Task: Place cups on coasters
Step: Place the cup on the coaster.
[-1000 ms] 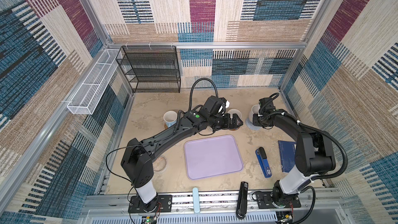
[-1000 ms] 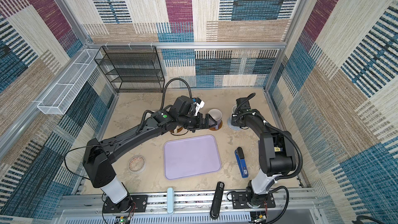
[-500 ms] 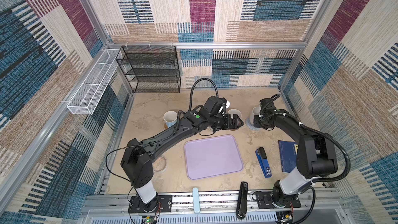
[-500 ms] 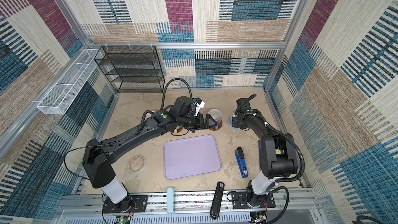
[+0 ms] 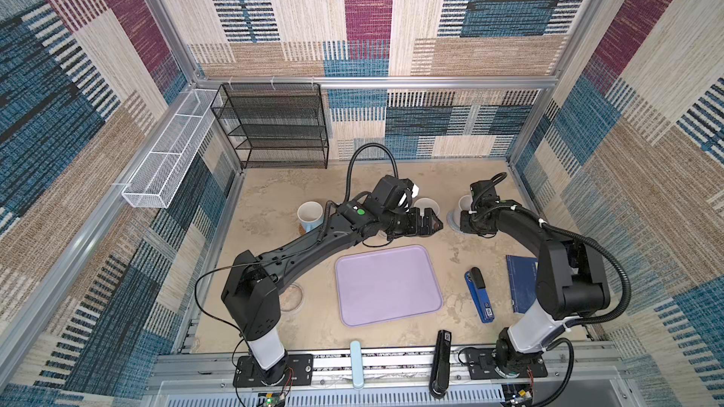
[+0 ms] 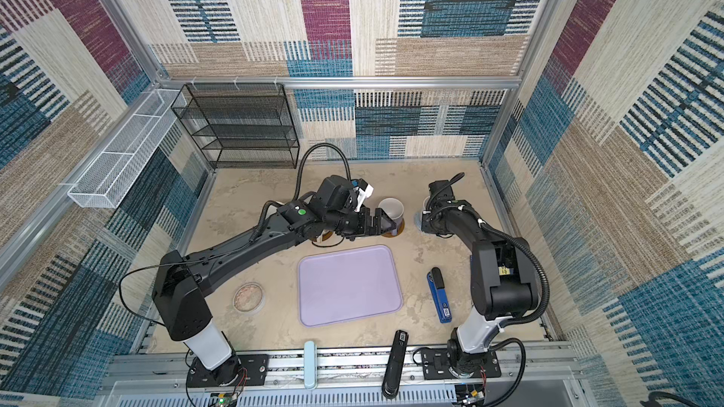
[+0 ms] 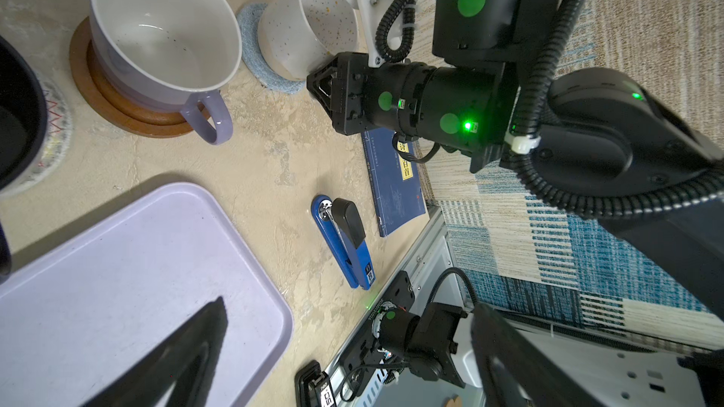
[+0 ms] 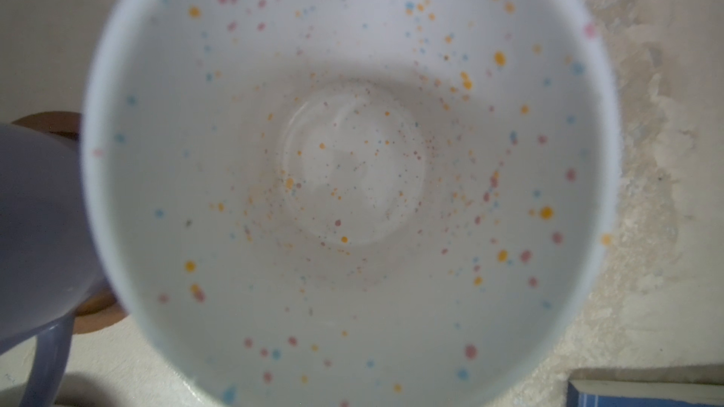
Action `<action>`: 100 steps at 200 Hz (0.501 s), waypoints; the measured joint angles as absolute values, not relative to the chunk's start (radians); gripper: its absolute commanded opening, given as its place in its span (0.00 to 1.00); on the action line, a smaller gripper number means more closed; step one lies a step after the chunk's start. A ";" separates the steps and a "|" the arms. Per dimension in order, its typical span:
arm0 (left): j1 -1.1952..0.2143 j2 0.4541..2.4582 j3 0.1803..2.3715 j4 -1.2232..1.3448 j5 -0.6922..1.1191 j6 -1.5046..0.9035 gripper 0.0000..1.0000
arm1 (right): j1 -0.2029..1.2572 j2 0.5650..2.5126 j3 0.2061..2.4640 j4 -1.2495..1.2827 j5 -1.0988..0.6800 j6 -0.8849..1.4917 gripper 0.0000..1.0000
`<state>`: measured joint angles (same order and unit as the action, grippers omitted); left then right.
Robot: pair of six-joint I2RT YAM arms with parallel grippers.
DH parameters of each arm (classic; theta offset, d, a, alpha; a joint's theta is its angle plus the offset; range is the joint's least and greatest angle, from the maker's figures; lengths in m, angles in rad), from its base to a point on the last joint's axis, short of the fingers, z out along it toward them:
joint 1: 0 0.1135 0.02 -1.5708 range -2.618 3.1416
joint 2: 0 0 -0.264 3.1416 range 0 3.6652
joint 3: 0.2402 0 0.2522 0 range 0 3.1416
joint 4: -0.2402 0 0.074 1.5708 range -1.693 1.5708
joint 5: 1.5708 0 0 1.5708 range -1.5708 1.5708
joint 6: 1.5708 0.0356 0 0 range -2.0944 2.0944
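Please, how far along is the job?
Done: lavender mug on wooden coaster, black mug on whitish crocheted coaster, light blue mug apparently too. In hand: right gripper shut on speckled white mug, on blue-grey crocheted coaster. Remaining: release it; left arm hides the rest.

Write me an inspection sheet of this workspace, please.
Surface: beige tabletop, mottled.
Job's things: speckled mug on blue-grey coaster; lavender mug on wooden coaster; black mug on whitish coaster; blue mug, base partly hidden.
Clutter: tray, stapler, book, dish.
Grippers: left gripper open, empty; right gripper shut on speckled mug, fingers hidden.
Cables: conduit arching high; thin wire hanging loose.
Surroundings: mesh shelf, wire basket, woven walls.
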<state>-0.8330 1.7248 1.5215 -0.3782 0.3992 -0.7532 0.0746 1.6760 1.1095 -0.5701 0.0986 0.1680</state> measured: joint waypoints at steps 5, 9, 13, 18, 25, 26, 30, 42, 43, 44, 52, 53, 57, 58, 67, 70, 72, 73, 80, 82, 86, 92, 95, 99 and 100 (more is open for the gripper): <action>-0.833 1.725 1.520 -0.378 0.399 -0.753 1.00 | 0.075 1.679 1.112 -0.569 0.099 0.168 0.07; -0.833 1.725 1.519 -0.378 0.399 -0.754 1.00 | 0.075 1.682 1.114 -0.566 0.098 0.168 0.08; -0.833 1.725 1.518 -0.378 0.399 -0.754 1.00 | 0.075 1.684 1.116 -0.564 0.098 0.168 0.10; -0.833 1.725 1.517 -0.378 0.399 -0.754 1.00 | 0.075 1.687 1.118 -0.562 0.098 0.168 0.11; -0.833 1.725 1.514 -0.377 0.399 -0.754 1.00 | 0.075 1.690 1.119 -0.561 0.098 0.168 0.14; -0.833 1.725 1.514 -0.377 0.399 -0.754 1.00 | 0.075 1.691 1.119 -0.560 0.098 0.168 0.14; -0.833 1.725 1.514 -0.377 0.399 -0.754 1.00 | 0.075 1.691 1.119 -0.558 0.098 0.168 0.16; -0.833 1.725 1.510 -0.377 0.399 -0.754 1.00 | 0.075 1.691 1.119 -0.558 0.098 0.168 0.20; -0.833 1.725 1.510 -0.377 0.399 -0.754 1.00 | 0.075 1.691 1.119 -0.558 0.098 0.168 0.20; -0.833 1.725 1.509 -0.377 0.399 -0.755 1.00 | 0.075 1.691 1.119 -0.558 0.098 0.168 0.21; -0.833 1.725 1.508 -0.377 0.399 -0.756 1.00 | 0.075 1.691 1.119 -0.557 0.098 0.168 0.23; -0.833 1.725 1.508 -0.377 0.399 -0.756 1.00 | 0.075 1.691 1.119 -0.557 0.098 0.168 0.24; -0.833 1.725 1.507 -0.377 0.399 -0.756 1.00 | 0.075 1.691 1.119 -0.557 0.099 0.168 0.25; -0.833 1.725 1.507 -0.377 0.399 -0.756 1.00 | 0.075 1.691 1.119 -0.558 0.099 0.168 0.25; -0.833 1.725 1.507 -0.377 0.399 -0.756 1.00 | 0.075 1.691 1.119 -0.558 0.098 0.168 0.28; -0.833 1.725 1.507 -0.376 0.399 -0.756 1.00 | 0.075 1.691 1.119 -0.558 0.097 0.168 0.29; -0.833 1.725 1.506 -0.376 0.399 -0.756 1.00 | 0.075 1.691 1.119 -0.558 0.097 0.168 0.30; -0.833 1.725 1.506 -0.375 0.399 -0.756 1.00 | 0.075 1.691 1.119 -0.558 0.096 0.168 0.31; -0.833 1.724 1.506 -0.374 0.399 -0.756 1.00 | 0.075 1.690 1.119 -0.561 0.089 0.168 0.34; -0.833 1.724 1.505 -0.374 0.399 -0.756 1.00 | 0.075 1.690 1.119 -0.562 0.089 0.168 0.36; -0.833 1.723 1.505 -0.373 0.398 -0.756 1.00 | 0.075 1.690 1.119 -0.564 0.090 0.168 0.37; -0.833 1.721 1.504 -0.373 0.398 -0.756 1.00 | 0.075 1.689 1.119 -0.566 0.090 0.169 0.40; -0.833 1.720 1.504 -0.373 0.398 -0.756 1.00 | 0.075 1.689 1.119 -0.566 0.090 0.168 0.41; -0.833 1.720 1.503 -0.373 0.398 -0.756 1.00 | 0.075 1.688 1.119 -0.566 0.090 0.169 0.42; -0.833 1.720 1.503 -0.373 0.398 -0.756 1.00 | 0.075 1.688 1.119 -0.566 0.090 0.169 0.42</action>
<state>-0.8330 1.7195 1.5032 -0.3725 0.3985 -0.7559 0.0746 1.6882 1.1194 -0.5659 0.0902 0.1688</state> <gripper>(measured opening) 0.997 0.394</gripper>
